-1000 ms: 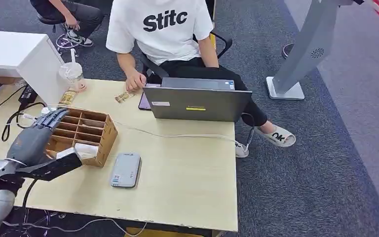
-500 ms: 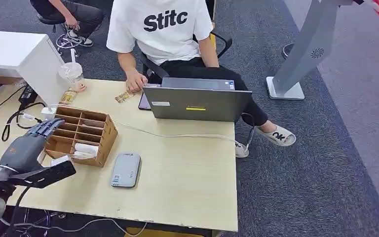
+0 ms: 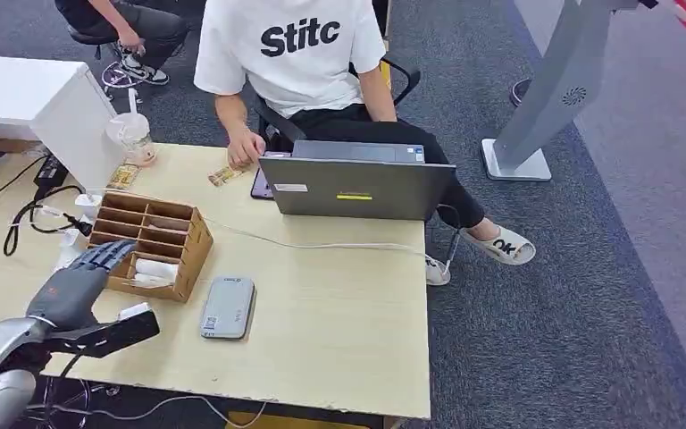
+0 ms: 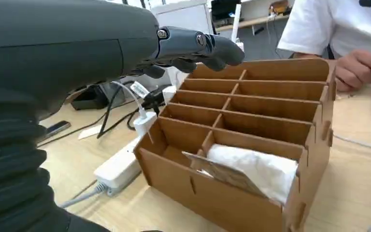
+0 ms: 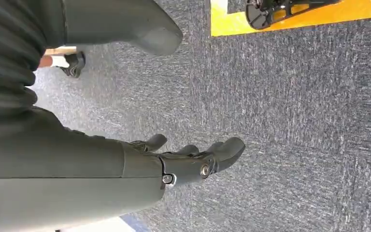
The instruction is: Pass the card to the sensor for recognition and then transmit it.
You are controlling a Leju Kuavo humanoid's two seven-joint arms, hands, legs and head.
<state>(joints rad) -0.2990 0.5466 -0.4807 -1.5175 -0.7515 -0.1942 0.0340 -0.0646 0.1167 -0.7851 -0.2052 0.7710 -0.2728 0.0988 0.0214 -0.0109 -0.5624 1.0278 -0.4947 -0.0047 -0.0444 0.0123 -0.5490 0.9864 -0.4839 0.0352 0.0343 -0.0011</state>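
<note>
The wooden table [image 3: 339, 313] carries everything, with a seated person's open laptop [image 3: 355, 186] at its far edge. Nearer the robot stands a cardboard compartment organiser [image 3: 152, 246], its slots open upward so cards can be drawn out. A card [image 4: 224, 171] leans in the nearest compartment against white wrapping. Just beside the organiser lies the grey card sensor [image 3: 229, 307], flat, face up, ready for a card. The left hand [image 3: 85, 277] hovers by the organiser, fingers apart, holding nothing. The right hand [image 5: 193, 159] hangs over carpet, loosely spread and empty.
</note>
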